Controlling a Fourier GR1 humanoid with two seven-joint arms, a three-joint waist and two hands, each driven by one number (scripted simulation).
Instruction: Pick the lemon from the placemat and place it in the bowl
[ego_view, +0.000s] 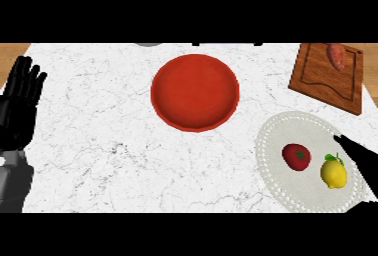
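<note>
- Head view — the lemon (334, 174) is bright yellow, oval, with a small green leaf at its upper end; it lies on the right part of a pale, lace-edged round placemat (295, 192) at the lower right of the white marbled tabletop (111, 150).
- A red tomato (297, 156) with a dark green stem spot sits just left of the lemon on the same placemat, close to it but apart.
- The red bowl (196, 93) stands in the upper middle of the tabletop, well apart from the placemat, with bare marble between them.
- A wooden cutting board (317, 85) lies at the upper right, carrying a reddish-orange, elongated vegetable (337, 56) near its top edge.
- The lemon's long axis runs nearly up and down in the view, leaf end towards the far side and slightly left.
- The right hand (356, 154) comes in from the right edge as a dark shape with one straight finger reaching just above and beside the lemon — no contact can be made out, and nothing is pinched.
- The left hand (21, 95) rests at the left edge, fingers straight, spread and pointing up, holding nothing.
</note>
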